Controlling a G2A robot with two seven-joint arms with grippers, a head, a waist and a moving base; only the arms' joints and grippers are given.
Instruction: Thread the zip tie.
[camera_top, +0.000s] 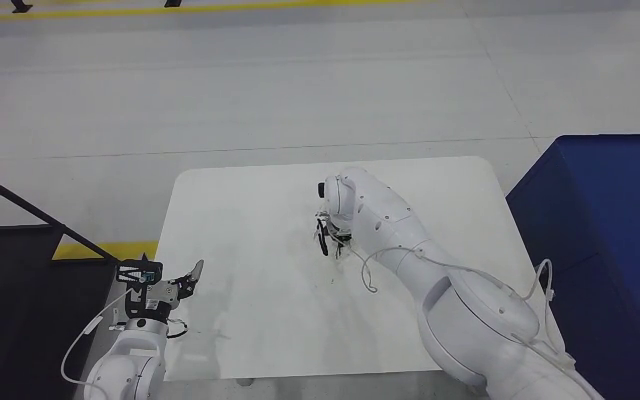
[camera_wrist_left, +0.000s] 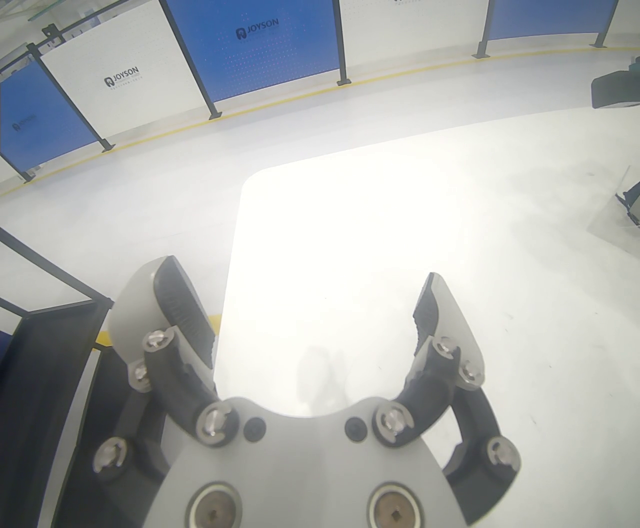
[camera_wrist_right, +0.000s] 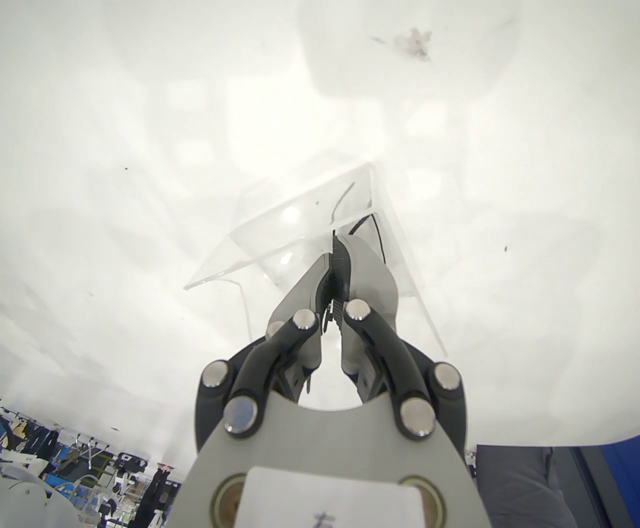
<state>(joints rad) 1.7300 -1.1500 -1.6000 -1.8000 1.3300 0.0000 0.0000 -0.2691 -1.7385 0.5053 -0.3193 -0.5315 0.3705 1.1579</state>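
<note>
The zip tie (camera_wrist_right: 378, 240) is a thin black strand right at the tips of the right gripper (camera_wrist_right: 339, 245). It comes out where the two pads meet, bends, and runs back close along one finger. That claw is closed all the way, pads pressed flat together with no gap, and it has the strand pinched at its tip. Its tips also reach into a clear plastic stand (camera_wrist_right: 300, 225) that sits on the white table (camera_top: 250, 220). Whether the fingers touch the clear panel cannot be told.

From above, the right gripper (camera_top: 323, 238) sits just off the table's centre, toward 11 o'clock, pointing down at the surface. A dark loop hangs at its tip, too small to make out in detail.

The left gripper (camera_top: 192, 275) is at the table's 9 o'clock edge, well apart from the tie and the stand. In its own wrist view the left gripper (camera_wrist_left: 300, 272) is spread wide. Its ribbed pads (camera_wrist_left: 180, 305) are far apart, with nothing between them, and it hangs above bare table top without touching it. The stand shows far off in that same view.
</note>
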